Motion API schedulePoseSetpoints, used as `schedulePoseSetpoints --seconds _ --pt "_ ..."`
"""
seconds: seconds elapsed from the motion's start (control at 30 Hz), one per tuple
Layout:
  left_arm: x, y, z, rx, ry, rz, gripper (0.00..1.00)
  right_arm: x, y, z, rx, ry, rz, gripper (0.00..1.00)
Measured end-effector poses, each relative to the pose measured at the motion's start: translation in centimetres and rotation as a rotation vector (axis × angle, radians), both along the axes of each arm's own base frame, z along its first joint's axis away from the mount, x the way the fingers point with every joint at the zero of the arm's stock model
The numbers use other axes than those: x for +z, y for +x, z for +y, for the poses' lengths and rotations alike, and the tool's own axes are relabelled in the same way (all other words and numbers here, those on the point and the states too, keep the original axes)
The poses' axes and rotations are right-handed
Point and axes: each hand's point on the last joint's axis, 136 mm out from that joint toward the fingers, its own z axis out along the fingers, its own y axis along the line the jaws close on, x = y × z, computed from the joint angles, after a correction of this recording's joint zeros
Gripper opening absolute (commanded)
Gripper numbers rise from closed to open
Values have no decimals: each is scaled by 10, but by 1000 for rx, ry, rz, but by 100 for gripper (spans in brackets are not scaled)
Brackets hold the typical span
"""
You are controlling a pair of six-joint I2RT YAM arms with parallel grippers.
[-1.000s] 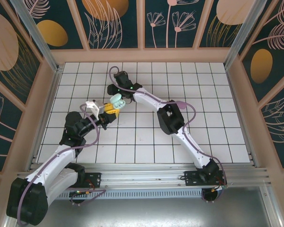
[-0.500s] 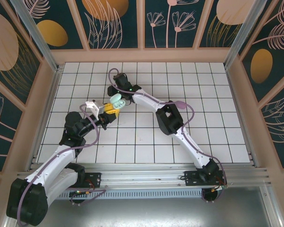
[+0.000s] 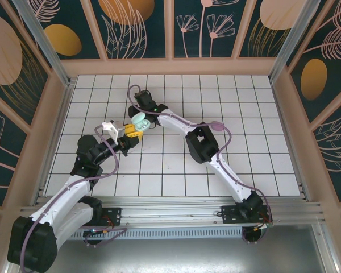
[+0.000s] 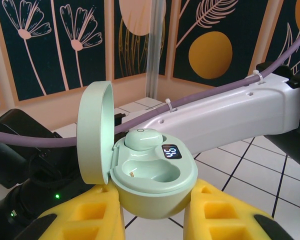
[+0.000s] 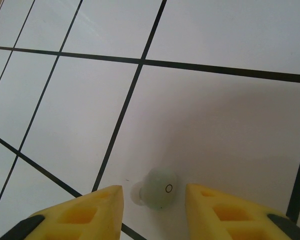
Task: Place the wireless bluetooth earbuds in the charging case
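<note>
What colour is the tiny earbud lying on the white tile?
The earbud is pale mint green. It shows best in the right wrist view.

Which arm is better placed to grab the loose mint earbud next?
Right: the right hand straddles the mint earbud on the tile; the left hand is shut on the open charging case.

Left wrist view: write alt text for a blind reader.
An open mint-green charging case sits clamped between the left gripper's yellow fingers, lid swung up. One mint earbud sits in its far well; the near well is empty. A white arm link and purple cable cross behind.
</note>
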Motion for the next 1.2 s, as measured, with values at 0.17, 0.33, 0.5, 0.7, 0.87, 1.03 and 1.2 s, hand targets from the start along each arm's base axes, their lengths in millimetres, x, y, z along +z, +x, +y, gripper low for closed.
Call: schedulePoseSetpoints --seconds 0.17,0.33,0.5,0.7,0.87,1.03,1.2 --pt "1 -1 0 0 -1 -5 1 -2 -1 -2 4 -12 3 25" --pt "2 -2 1 0 -1 -6 1 -6 -1 -6 9 -33 8 20" --pt "2 -2 1 0 -1 -5 1 -10 0 -11 19 -49 11 16" --pt "3 -2 1 0 -2 -7 1 -10 -3 -30 17 -91 30 12" --pt "6 -3 1 0 -5 -18 1 -11 -4 -55 -2 -123 56 15" --pt "6 -3 1 0 -5 -18 1 -3 3 -62 -26 -97 59 25" --pt "6 -3 1 0 -5 -18 1 25 12 -45 -4 -21 26 36"
